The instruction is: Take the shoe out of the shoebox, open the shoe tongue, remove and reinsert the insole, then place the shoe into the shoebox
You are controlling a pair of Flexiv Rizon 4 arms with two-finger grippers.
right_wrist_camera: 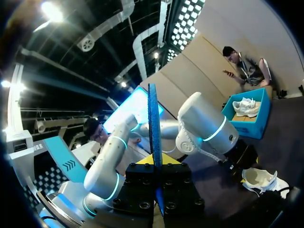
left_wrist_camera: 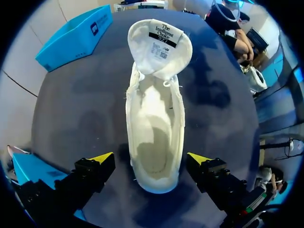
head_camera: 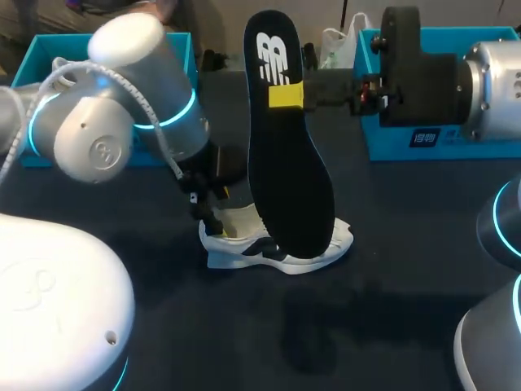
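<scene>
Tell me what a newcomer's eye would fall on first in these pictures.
The black insole stands upright over the table's middle, pinched in its upper part by the right claw. Below it lies the white shoe on the dark table, tongue pulled open, with the left claw open on either side of its heel.

Shoe sits mid tabletop, heel toward the left edge. Left hand straddles the heel, a finger each side, not touching. Insole stands on end over the shoe, its upper part pinched in the right hand. One shoebox sits at the far left corner, another shoebox at the far right.
</scene>
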